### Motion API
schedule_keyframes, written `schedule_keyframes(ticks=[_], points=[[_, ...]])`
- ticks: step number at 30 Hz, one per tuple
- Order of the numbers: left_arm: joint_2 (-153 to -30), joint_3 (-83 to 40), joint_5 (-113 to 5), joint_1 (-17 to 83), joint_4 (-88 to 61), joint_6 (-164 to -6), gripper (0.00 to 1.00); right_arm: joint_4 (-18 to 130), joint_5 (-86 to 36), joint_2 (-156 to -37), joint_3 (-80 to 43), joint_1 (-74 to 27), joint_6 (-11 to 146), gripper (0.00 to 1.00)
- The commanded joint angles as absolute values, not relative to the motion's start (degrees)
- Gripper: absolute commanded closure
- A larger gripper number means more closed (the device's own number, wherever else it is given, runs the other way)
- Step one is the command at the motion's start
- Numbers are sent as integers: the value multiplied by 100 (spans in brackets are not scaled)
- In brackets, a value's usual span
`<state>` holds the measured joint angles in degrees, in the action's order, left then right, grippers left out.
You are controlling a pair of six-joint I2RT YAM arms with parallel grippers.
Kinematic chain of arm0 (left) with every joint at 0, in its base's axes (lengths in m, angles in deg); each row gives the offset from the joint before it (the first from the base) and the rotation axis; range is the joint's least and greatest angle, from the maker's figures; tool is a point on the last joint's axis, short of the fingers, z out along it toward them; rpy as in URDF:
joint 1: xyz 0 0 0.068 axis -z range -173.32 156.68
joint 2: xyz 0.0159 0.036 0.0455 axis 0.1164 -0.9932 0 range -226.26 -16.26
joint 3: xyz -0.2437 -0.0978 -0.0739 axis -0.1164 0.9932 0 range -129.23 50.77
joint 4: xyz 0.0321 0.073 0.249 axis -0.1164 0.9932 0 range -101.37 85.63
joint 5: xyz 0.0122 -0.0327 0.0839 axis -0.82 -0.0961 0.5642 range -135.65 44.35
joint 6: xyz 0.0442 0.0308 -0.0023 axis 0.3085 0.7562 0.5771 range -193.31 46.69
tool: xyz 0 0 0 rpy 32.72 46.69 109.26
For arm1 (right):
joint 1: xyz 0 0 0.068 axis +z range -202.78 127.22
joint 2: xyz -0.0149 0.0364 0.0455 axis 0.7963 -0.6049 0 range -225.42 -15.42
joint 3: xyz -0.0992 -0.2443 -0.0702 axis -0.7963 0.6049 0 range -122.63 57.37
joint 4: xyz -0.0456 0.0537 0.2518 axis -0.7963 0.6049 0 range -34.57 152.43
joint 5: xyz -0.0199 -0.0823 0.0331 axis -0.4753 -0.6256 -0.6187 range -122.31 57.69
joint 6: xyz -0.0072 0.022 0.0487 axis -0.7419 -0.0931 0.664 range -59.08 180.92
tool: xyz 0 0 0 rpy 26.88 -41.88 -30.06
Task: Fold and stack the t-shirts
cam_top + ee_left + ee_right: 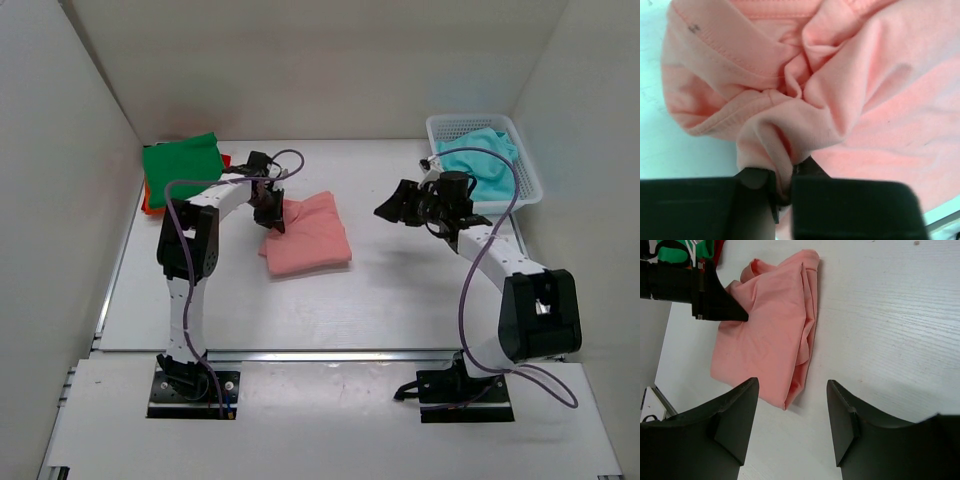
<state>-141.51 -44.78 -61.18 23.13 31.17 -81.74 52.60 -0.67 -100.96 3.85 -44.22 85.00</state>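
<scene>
**Left gripper pinching the folded pink shirt at mid-table**

From above, the left gripper (270, 213) gripped the left edge of the pink shirt (310, 237). The shirt was a near-square bundle, its slightly longer side running near-to-far and a little skewed. The green shirt (182, 159) lay far left, and the right gripper (404, 206) hung open. The left wrist view showed fingers (855, 210) shut on a thin bunch of cloth; a deeper bite through all layers would probably keep the fold together when lifted. The right wrist view showed no collar, so I couldn't tell its facing.
</scene>
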Motion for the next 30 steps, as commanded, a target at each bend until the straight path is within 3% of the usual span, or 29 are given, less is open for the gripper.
schedule_keyframes(ticks=[1, 9, 13, 24, 30], points=[[-14097, -4538, -6306, 2557, 3343, -8026, 100, 4989, 4, -9682, 542, -4583, 8465, 46], [-13695, -5232, -5095, 2488, 3820, -7780, 100, 4945, 136, -9268, 920, -4715, 8422, 46], [-13465, -6152, -4663, 2269, 4284, -7639, 100, 5015, 100, -9083, 1052, -4575, 8465, 47], [-13790, -8228, -4583, 1540, 5058, -7111, 100, 5086, -67, -8416, 1342, -4082, 8606, 49], [-13684, -8458, -4426, 1047, 4761, -6804, 100, 5200, -58, -8266, 1342, -4038, 8703, 50]])
